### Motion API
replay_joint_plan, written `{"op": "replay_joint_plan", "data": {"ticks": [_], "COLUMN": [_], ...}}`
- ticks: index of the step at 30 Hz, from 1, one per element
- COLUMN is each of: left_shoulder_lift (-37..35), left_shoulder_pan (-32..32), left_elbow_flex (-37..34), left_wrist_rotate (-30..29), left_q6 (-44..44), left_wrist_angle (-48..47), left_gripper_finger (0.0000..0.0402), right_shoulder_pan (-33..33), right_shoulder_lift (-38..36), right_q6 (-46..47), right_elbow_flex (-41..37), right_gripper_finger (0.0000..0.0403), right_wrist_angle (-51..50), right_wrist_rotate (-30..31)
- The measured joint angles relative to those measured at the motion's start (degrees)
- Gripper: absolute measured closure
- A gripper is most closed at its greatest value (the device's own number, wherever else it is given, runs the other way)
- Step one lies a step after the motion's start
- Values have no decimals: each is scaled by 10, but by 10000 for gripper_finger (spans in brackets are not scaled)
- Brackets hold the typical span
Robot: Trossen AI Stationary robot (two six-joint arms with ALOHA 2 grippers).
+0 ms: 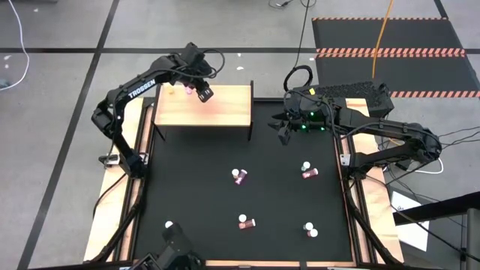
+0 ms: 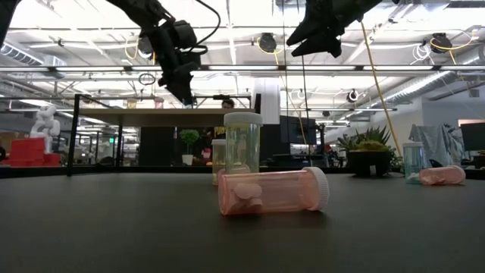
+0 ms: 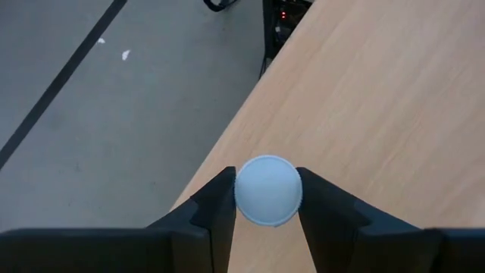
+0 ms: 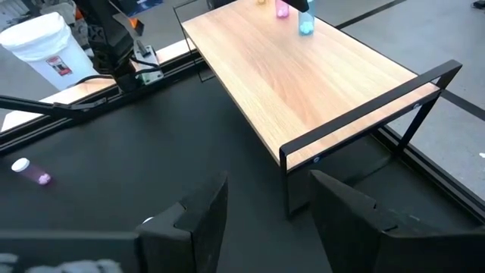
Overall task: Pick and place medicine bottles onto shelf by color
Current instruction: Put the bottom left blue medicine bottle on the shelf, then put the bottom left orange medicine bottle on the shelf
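1. Black matting covers the table [image 1: 195, 195], and loose medicine bottles lie on it, closest to the low camera: a pink one on its side [image 2: 273, 191] with a clear upright one [image 2: 242, 142] just behind it, and others scattered across the mat in the high view.
2. Farther back stands the shelf [image 1: 202, 106], its light-wood top framed in thin black metal.
3. At the shelf's far edge the left gripper [image 3: 267, 199] is clamped on a bottle, its fingers pressing either side of the white cap [image 3: 267, 190]. The right wrist view shows a pink bottle [image 4: 282, 9] already standing near that corner and the bluish one in the left gripper.
4. To place well, I would lower straight until the base meets the wood, clear of the edge, beside like-coloured bottles, then part the fingers just enough and lift vertically so the cap is not dragged.
5. The right gripper [image 4: 265, 205] waits off the shelf's right end, fingers spread wide and empty.
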Motion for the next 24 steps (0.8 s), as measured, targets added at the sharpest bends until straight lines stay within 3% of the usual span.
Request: {"op": "replay_joint_plan", "data": {"ticks": [14, 24], "left_shoulder_lift": [-2, -90], "left_shoulder_pan": [1, -12], "left_elbow_flex": [0, 18], "left_wrist_rotate": [3, -18], "left_q6": [3, 41], "left_wrist_angle": [0, 11], "left_gripper_finger": [138, 89], "right_shoulder_pan": [0, -4], "right_shoulder_lift": [0, 0], "right_q6": [0, 15], "right_elbow_flex": [0, 0], "right_gripper_finger": [227, 223], "right_wrist_angle": [0, 0], "right_wrist_rotate": [0, 7]}}
